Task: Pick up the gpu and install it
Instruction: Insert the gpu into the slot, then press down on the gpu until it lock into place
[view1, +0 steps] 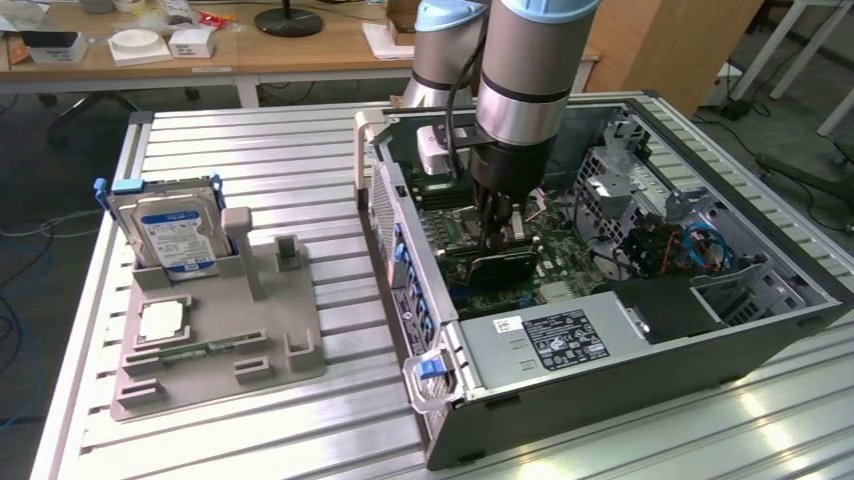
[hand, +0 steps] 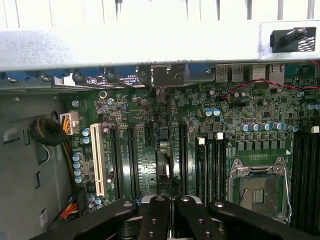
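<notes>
While my gripper (view1: 503, 240) pinches the gpu (view1: 501, 268) by its upper edge, the card hangs directly below, edge-down over the motherboard (hand: 150, 165) slots.

The gpu (view1: 505, 268) is just below the gripper (view1: 501, 240) inside the computer case (view1: 747, 330), its lower edge lost among motherboard parts. In the wrist view the gripper (hand: 170, 220) is cut off at six o'clock, and the card beneath cannot be made out.
</notes>
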